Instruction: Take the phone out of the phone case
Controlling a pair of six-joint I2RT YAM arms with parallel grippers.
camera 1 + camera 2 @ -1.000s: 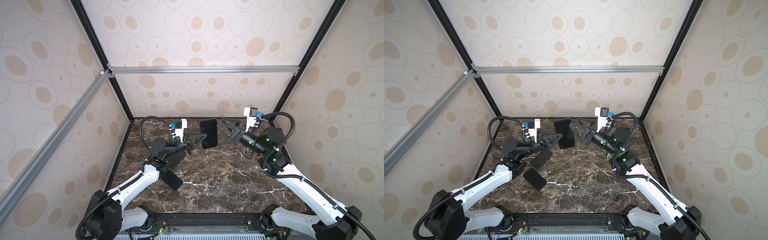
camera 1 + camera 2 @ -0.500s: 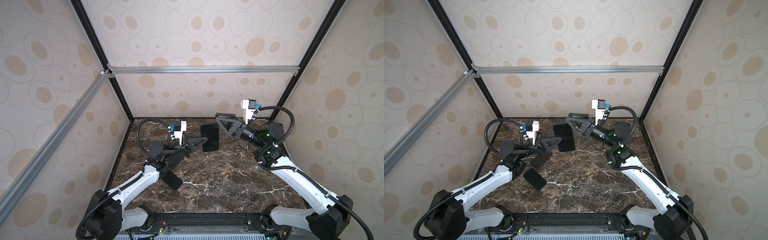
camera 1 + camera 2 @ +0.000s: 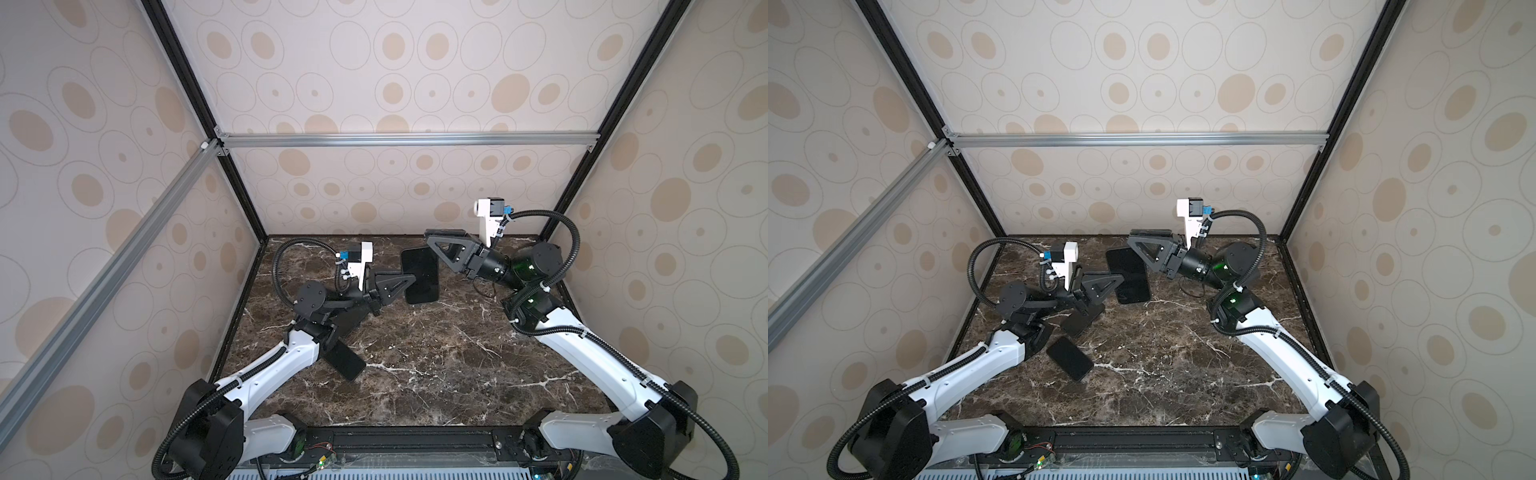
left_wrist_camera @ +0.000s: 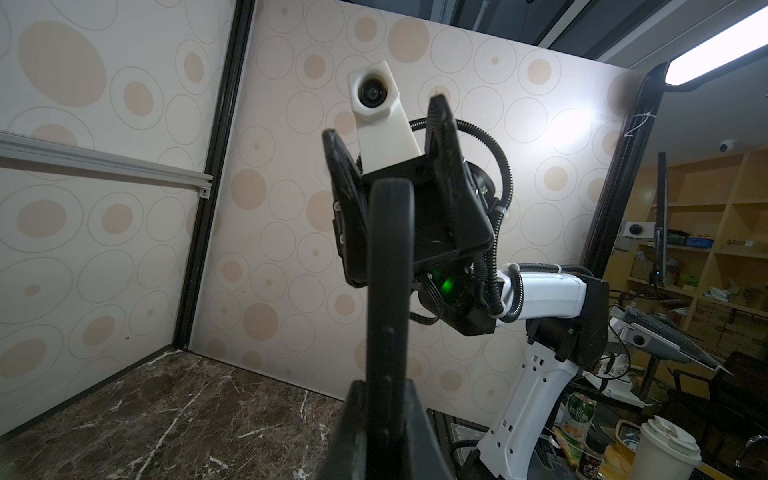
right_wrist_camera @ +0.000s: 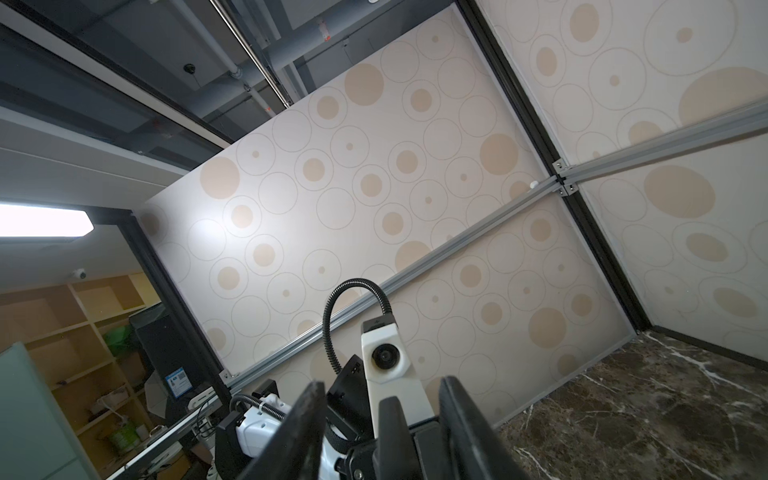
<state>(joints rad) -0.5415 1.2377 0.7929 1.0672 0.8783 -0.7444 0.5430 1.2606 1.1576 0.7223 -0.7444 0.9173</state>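
- The phone [image 3: 419, 276] [image 3: 1129, 278] is a plain black slab held upright in the air over the back of the worktop [image 3: 436, 365]. No view shows where case ends and phone begins.
- The left end effector [image 3: 409, 277] is clamped on the slab's left edge. In the left wrist view the phone shows edge-on and hides much of what lies behind it.
- The right end effector [image 3: 434, 241] has its jaws apart, one on each side of the phone's upper far corner. In the right wrist view its fingers [image 5: 461, 415] are cut off by the frame edge. Whether either one touches the phone cannot be told.
- A second black phone [image 3: 345, 361] lies flat just beside the left arm [image 3: 286, 361].
- Another dark slab [image 3: 351, 322] is largely covered by that arm, and what it is stays unclear.
- The back wall [image 3: 374, 199] is near the right end effector, while the marble in the middle and front lies open between the arms.
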